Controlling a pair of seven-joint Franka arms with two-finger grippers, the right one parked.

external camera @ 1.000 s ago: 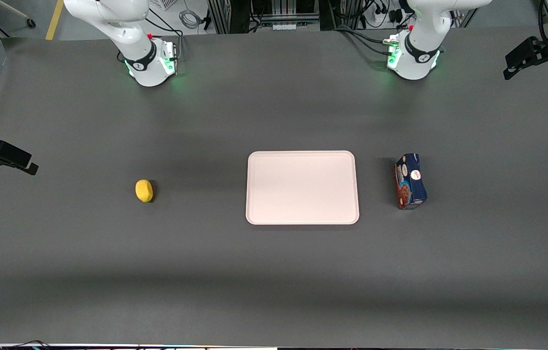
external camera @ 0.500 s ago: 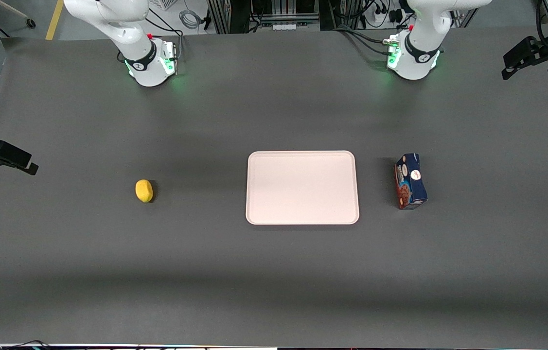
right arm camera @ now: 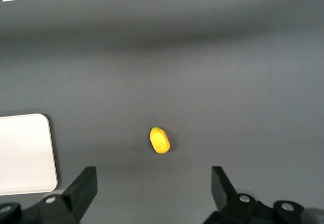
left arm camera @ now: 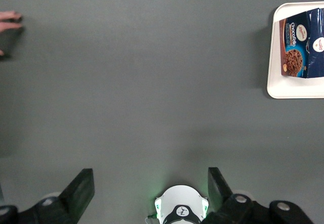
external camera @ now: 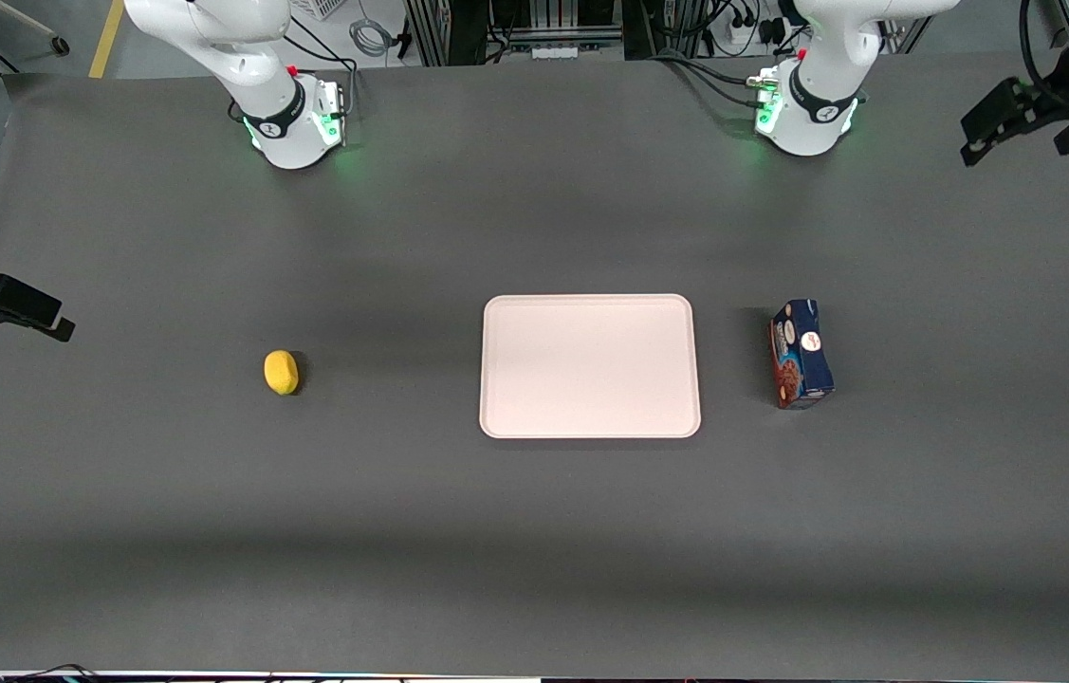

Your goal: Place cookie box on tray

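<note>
Dark-blue cookie box (external camera: 801, 353) stands on the tabletop (external camera: 534, 531) just beside the pink tray (external camera: 590, 366), not on it; my end effector (external camera: 1013, 121) hangs high, well apart, fingers spread, holding nothing; best approach: descend squarely over the box's narrow sides.

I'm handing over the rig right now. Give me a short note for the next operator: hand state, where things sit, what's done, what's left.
Hand: open, holding nothing, high at the working arm's end of the table, well away from the cookie box.
Cookie box: on the table beside the tray, on the working arm's side, not touching it.
Tray: mid-table, nothing on it.
Yellow lump: toward the parked arm's end, not part of the job.
Done: nothing yet. Left: reach the box, grasp it, lift it, set it on the tray, release.
</note>
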